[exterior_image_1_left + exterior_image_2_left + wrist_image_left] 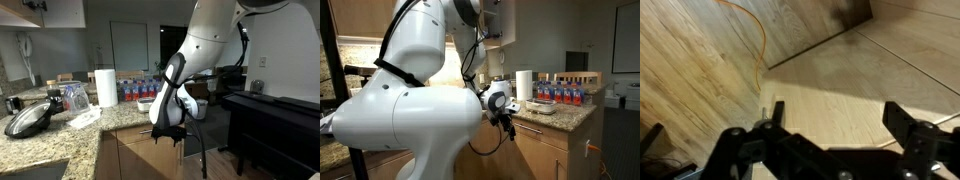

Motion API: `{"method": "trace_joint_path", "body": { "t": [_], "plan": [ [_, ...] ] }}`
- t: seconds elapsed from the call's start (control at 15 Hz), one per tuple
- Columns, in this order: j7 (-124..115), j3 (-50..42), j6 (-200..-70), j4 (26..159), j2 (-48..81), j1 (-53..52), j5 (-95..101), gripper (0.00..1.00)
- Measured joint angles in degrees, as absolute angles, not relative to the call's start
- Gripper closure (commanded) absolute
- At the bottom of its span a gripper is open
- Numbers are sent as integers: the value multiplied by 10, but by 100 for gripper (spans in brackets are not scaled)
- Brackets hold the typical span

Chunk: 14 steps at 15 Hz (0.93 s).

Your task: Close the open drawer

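Note:
My gripper [167, 135] hangs just below the granite counter edge, close in front of the light-brown wooden cabinet fronts [130, 152]; it also shows in an exterior view [507, 121]. In the wrist view the gripper [838, 115] is open and empty, its two black fingers spread over pale wood panels [830, 85] with a seam between them. The drawer's silver bar handle shows in both exterior views, on the top drawer front beside the gripper; the white cutlery tray does not show in any view.
The granite counter [60, 135] holds a paper towel roll [106, 86], several bottles [135, 90] and a dark pan lid [30, 118]. A black digital piano [275, 115] stands beside the arm. An orange cable [758, 35] runs across the wood.

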<state>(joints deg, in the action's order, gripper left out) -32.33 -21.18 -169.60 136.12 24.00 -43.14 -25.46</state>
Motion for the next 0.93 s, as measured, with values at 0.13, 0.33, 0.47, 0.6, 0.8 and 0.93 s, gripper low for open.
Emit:
{"method": "trace_joint_path", "body": {
  "t": [0.13, 0.33, 0.47, 0.6, 0.8, 0.93],
  "plan": [
    [-350, -271, -1609, 1367, 211, -481, -209, 0],
    [-377, -330, -1506, 1367, 164, -531, -123, 0],
    [-388, -355, -1449, 1367, 132, -555, -66, 0],
    [-409, -351, -1395, 1368, 100, -556, 3, 0],
    [-441, -253, -1321, 1369, 49, -472, 94, 0],
    [-441, -176, -1278, 1373, 15, -403, 115, 0]
  ]
}}
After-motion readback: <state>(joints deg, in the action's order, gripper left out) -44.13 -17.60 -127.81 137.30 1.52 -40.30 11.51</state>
